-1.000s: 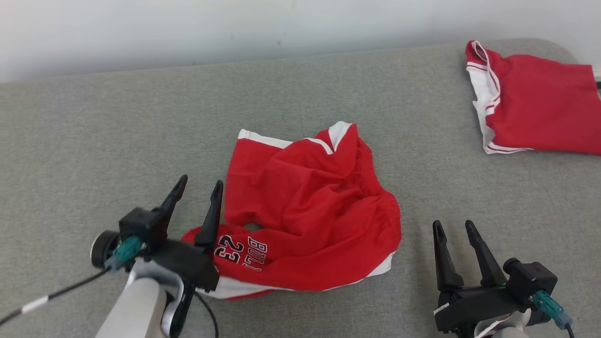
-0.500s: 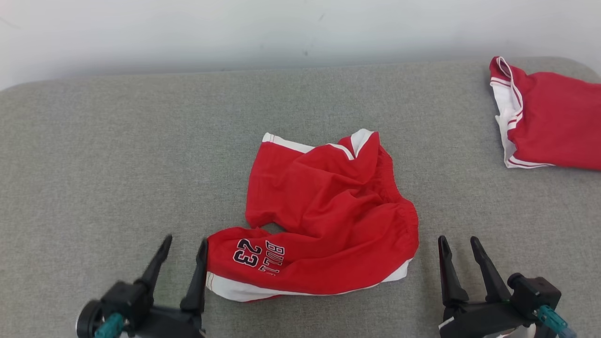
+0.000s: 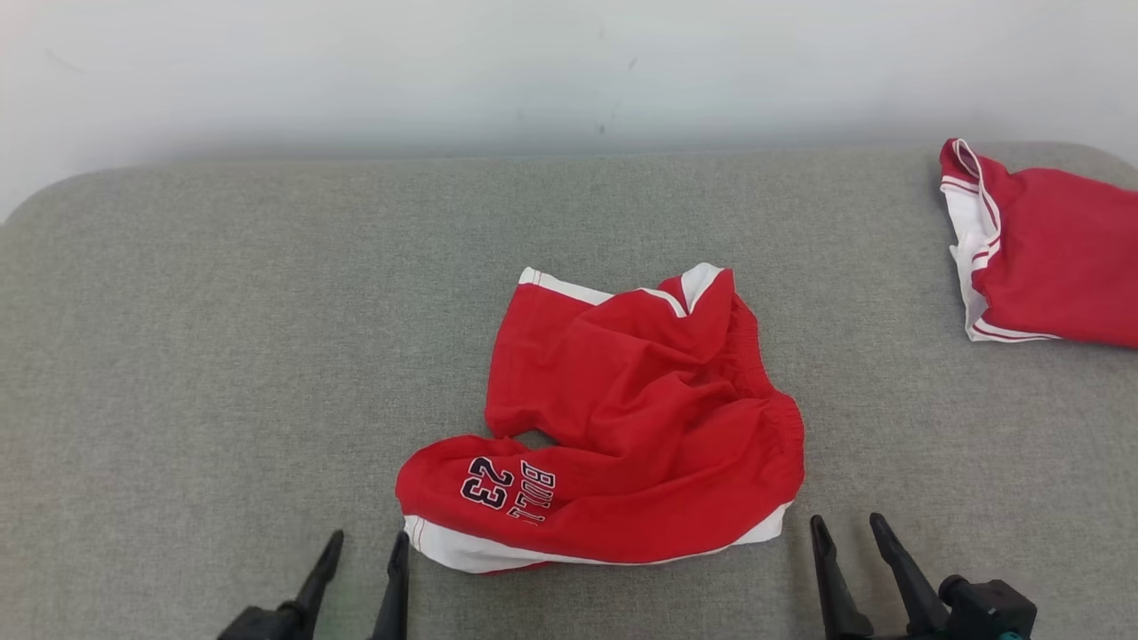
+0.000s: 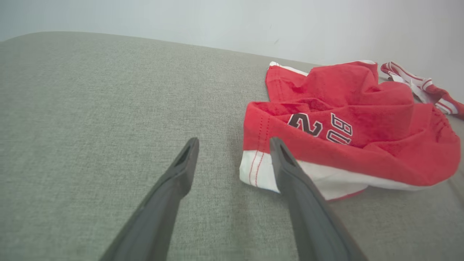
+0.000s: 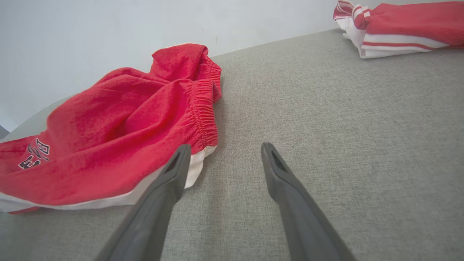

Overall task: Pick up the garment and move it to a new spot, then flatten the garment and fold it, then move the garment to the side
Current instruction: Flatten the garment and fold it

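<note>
Red shorts with a white hem lie crumpled mid tabletop, grey fabric. The "23" print sits at 7 o'clock of the heap and the elastic waistband at 3 o'clock. My left jaws are at 7 o'clock in the head view, spread wide, holding nothing. Left fingers point to 12; the inner one is just beside the white hem corner, contact can't tell. My right jaws are at 5 o'clock, also wide apart and empty. Right fingers are just off the shorts' 5 o'clock edge, resting over bare fabric. A second red-and-white garment, folded, is at 2 o'clock, well apart from the shorts.
</note>
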Tool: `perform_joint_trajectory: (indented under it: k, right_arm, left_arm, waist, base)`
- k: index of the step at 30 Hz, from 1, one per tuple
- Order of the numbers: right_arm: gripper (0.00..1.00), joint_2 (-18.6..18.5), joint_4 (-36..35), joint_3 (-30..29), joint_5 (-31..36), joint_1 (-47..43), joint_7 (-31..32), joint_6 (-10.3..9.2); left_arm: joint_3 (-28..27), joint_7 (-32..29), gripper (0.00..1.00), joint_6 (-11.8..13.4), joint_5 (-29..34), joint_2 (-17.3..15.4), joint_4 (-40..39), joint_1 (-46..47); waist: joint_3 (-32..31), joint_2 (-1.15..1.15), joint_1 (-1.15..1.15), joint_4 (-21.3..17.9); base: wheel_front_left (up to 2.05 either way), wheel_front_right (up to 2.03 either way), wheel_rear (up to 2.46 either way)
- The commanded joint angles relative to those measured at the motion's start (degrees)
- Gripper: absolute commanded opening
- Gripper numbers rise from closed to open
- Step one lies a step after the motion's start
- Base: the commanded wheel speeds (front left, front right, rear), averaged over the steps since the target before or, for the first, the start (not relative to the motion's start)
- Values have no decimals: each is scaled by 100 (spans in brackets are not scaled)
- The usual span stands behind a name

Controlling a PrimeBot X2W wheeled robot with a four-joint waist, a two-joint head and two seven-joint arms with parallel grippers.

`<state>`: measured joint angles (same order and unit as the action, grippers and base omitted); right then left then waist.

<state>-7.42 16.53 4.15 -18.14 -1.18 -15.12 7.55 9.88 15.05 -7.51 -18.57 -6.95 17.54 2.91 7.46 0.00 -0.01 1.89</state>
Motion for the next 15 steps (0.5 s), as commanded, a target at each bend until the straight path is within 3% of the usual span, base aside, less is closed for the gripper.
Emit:
perform_joint_trajectory:
  k: [1, 10, 15]
  right_arm:
    - [100, -34, 22, 56, -36, -24, 2, -16]
    - [100, -409, 480, 492, 44, 404, 2, -16]
    - [100, -431, 544, 484, -41, 498, 2, -16]
  left_arm:
    - [16, 17, 100, 11, 42, 16, 79, -88]
    - [365, 17, 100, 11, -53, -243, 725, 297]
    - [656, 17, 100, 11, -73, -340, 1030, 612]
  waist:
    - [-21, 0, 1, 16]
    - [-22, 0, 1, 31]
    - [5, 0, 1, 45]
  base:
    - [0, 0, 0]
    - [0, 0, 0]
    - [0, 0, 0]
